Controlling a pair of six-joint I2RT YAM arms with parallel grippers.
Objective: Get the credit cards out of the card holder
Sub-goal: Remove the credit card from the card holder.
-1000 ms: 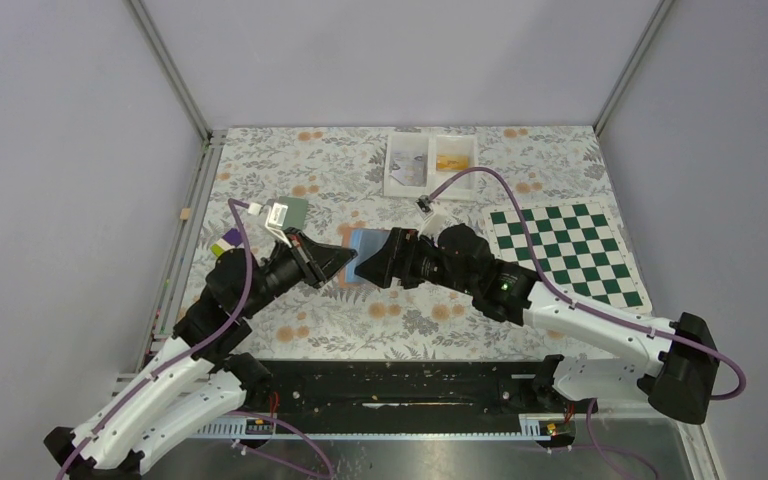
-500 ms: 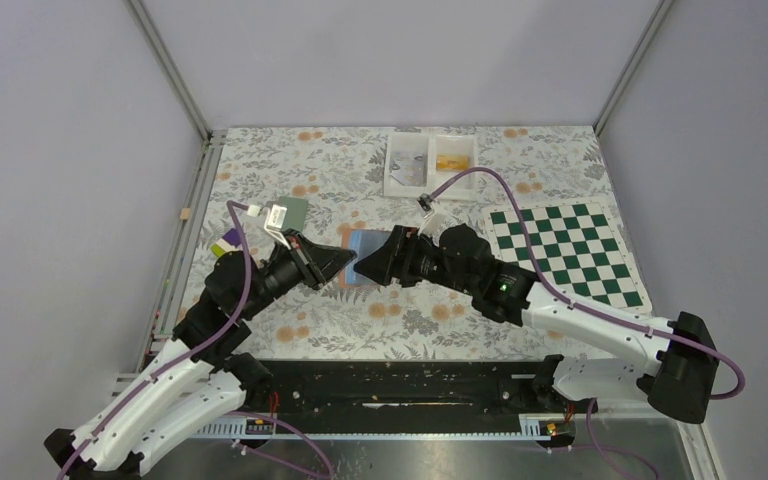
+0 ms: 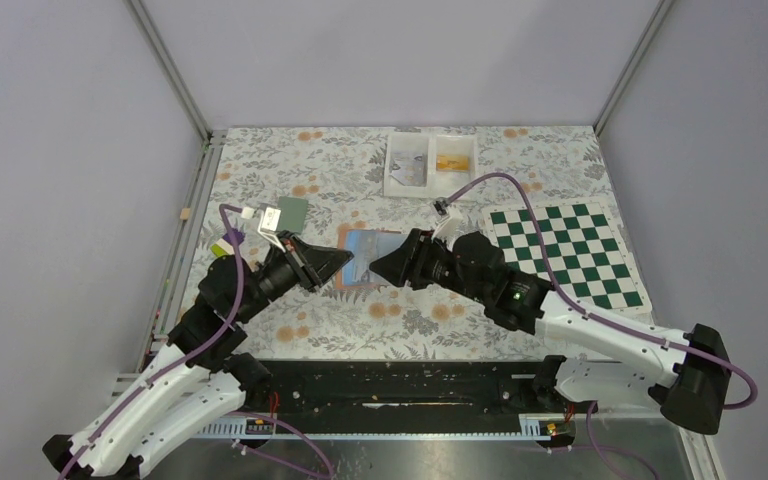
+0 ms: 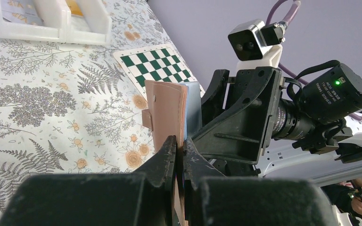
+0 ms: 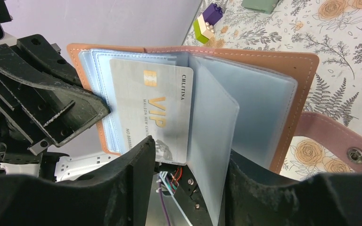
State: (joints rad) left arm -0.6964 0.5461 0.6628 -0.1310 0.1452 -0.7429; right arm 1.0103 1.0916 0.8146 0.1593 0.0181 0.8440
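Note:
The card holder (image 3: 362, 247) hangs open above the table between both arms, tan cover outside, light-blue pockets inside. My left gripper (image 4: 179, 146) is shut on the edge of its tan cover (image 4: 168, 106). In the right wrist view a silvery VIP card (image 5: 153, 106) sticks partway out of a pocket of the card holder (image 5: 264, 94). My right gripper (image 5: 190, 151) straddles that card's lower corner and a blue pocket leaf, with its jaws apart and a gap showing. A grey-green card (image 3: 288, 212) lies on the table to the left.
A white two-compartment tray (image 3: 430, 163) stands at the back. A green-and-white chessboard mat (image 3: 568, 250) lies on the right. A small purple and lime block (image 3: 225, 243) sits beside the left arm. The floral cloth covers the table.
My right arm has drawn back to the right a little and its jaws have narrowed. The holder now shows more of its open inside. My left gripper keeps its hold.

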